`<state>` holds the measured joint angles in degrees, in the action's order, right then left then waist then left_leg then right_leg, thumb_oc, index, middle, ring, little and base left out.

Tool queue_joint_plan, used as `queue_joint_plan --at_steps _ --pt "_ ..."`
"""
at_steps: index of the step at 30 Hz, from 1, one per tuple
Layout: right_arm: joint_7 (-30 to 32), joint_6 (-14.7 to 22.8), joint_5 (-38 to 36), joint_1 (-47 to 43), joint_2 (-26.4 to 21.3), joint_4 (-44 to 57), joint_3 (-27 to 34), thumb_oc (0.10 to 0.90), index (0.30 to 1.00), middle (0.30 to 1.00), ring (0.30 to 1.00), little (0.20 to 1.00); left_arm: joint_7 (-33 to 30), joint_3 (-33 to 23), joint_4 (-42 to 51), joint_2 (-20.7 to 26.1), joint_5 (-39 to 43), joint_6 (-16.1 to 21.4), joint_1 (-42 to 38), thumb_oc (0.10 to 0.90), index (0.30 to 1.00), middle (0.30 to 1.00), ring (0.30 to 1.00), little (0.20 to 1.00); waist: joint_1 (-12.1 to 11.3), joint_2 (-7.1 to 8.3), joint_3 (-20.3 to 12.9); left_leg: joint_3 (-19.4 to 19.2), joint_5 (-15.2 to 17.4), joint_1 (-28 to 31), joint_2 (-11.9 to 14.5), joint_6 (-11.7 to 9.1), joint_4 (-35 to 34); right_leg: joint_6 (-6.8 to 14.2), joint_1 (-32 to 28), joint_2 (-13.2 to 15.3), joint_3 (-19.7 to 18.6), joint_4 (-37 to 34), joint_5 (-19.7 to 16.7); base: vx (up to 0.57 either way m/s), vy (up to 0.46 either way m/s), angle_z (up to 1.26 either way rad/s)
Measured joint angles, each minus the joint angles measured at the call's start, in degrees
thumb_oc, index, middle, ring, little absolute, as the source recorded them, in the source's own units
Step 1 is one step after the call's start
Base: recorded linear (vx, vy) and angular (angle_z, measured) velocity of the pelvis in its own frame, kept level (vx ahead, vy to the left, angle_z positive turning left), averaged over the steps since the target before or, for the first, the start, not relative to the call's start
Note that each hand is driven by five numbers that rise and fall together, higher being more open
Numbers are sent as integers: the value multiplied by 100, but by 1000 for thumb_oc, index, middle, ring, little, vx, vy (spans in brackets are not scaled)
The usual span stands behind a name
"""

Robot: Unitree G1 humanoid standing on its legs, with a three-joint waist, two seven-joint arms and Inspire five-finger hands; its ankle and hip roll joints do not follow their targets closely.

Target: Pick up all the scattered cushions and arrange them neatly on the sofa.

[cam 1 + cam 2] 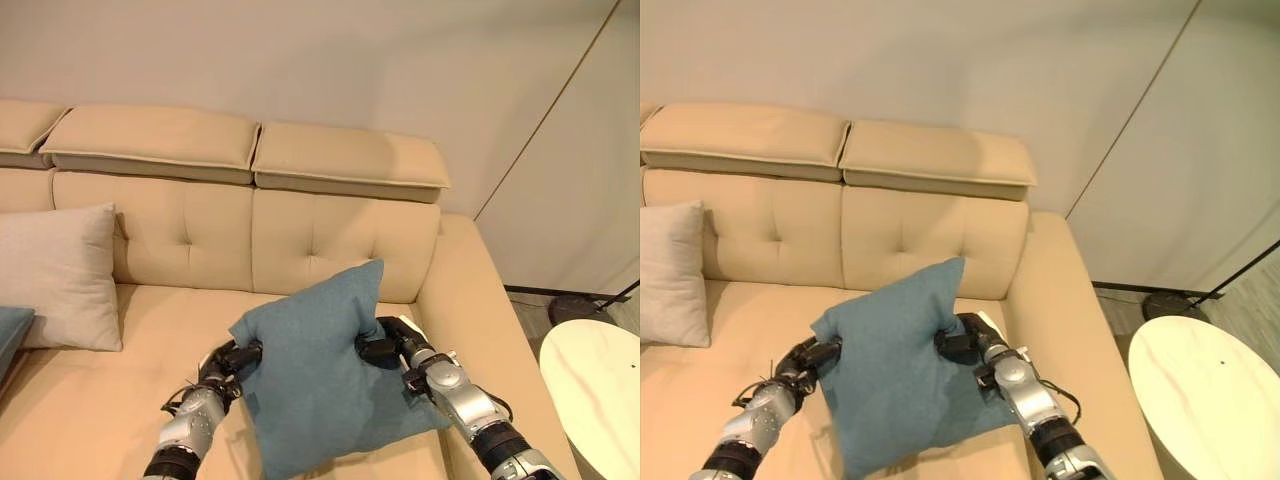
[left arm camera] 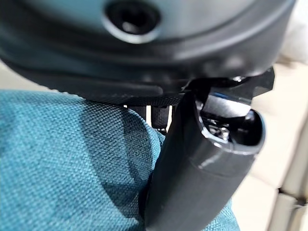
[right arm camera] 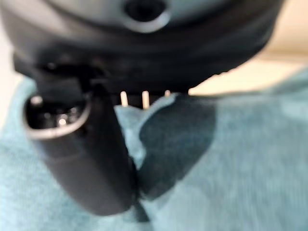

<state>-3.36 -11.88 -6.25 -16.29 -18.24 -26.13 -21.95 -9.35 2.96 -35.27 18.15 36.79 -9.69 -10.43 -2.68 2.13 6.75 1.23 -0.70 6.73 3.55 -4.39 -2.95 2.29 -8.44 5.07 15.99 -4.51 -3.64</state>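
A teal cushion (image 1: 320, 375) hangs tilted over the seat of the beige sofa (image 1: 330, 235), held between both hands. My left hand (image 1: 222, 368) pinches its left edge, and my right hand (image 1: 388, 350) pinches its right edge. In the left wrist view the thumb (image 2: 192, 168) presses into the teal cloth (image 2: 62, 163). The right wrist view has the thumb (image 3: 86, 163) dug into the same cloth (image 3: 231, 159). A cream cushion (image 1: 62, 275) leans upright against the backrest at the left. The corner of another teal cushion (image 1: 12, 330) lies at the far left edge.
The sofa's right armrest (image 1: 485, 320) runs along beside my right arm. A round white table (image 1: 600, 385) stands on the floor to the right of it, with a dark lamp base (image 1: 575, 305) behind. A plain wall rises behind the sofa.
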Motion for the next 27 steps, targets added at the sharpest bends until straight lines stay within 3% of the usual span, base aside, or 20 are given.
queue_joint_plan --at_steps 2,5,9,13,16,18,24,26,27 --pt "-31 -33 115 -451 -77 -39 -198 400 300 300 300 300 -129 23 17 137 -143 -7 -326 400 300 300 300 300 -126 -160 102 -69 -55 -34 -65 94 -141 153 75 58 -92 -78 61 -13 176 -9" --pt "60 -86 287 -1232 -309 -270 -504 400 300 300 300 300 -323 37 20 120 -138 -1 -828 400 300 300 300 300 -198 -408 138 -112 -159 -391 -82 147 -119 151 437 67 -226 -74 -3 -175 156 -11" --pt "329 -89 372 -2505 -415 -906 -684 400 300 300 300 300 -407 334 -134 356 -92 51 -1806 400 300 300 300 300 -220 -408 157 -268 -315 -1082 -73 196 -51 110 1202 60 -425 -72 -271 -190 119 -25" --pt "888 -16 367 -4078 -364 -1949 -804 400 300 300 300 300 -629 677 -1024 495 -97 340 -3548 400 300 300 300 300 -49 -454 350 -461 -508 -1906 -200 316 44 127 2078 192 -645 -68 -603 -99 117 -22" --pt "1106 12 339 -4328 -386 -2146 -824 400 300 300 300 300 -666 841 -1137 522 -116 576 -3995 400 300 300 300 300 53 -486 505 -526 -536 -1942 -232 333 3 131 2158 220 -692 -69 -634 -42 97 -10" --pt "1261 219 224 -4706 -345 -2575 -962 400 300 300 300 300 -695 1383 -1472 800 -318 741 -4554 400 300 300 300 300 80 -506 593 -619 -544 -2146 -217 327 7 119 2408 210 -773 -69 -675 -37 52 -18" --pt "1500 777 -238 -5316 -383 -3263 -1260 400 300 300 300 300 -784 1726 -2065 909 -560 967 -5620 400 300 300 300 300 92 -563 660 -706 -620 -2847 -211 311 59 68 3115 193 -825 -71 -778 -14 13 -5" --pt "1624 915 -311 -5382 -436 -3264 -1342 400 300 300 300 300 -808 1730 -2110 923 -607 1098 -5740 400 300 300 300 300 106 -543 749 -707 -556 -3135 -219 237 468 -24 3203 219 -828 -70 -846 -2 -1 12" --pt "1680 1051 -362 -5471 -526 -3270 -1343 400 300 300 300 300 -946 1924 -2112 1001 -766 1123 -5923 400 300 300 300 300 122 -427 894 -706 -341 -3704 -293 250 1183 -102 3244 334 -835 -66 -910 25 -7 12"
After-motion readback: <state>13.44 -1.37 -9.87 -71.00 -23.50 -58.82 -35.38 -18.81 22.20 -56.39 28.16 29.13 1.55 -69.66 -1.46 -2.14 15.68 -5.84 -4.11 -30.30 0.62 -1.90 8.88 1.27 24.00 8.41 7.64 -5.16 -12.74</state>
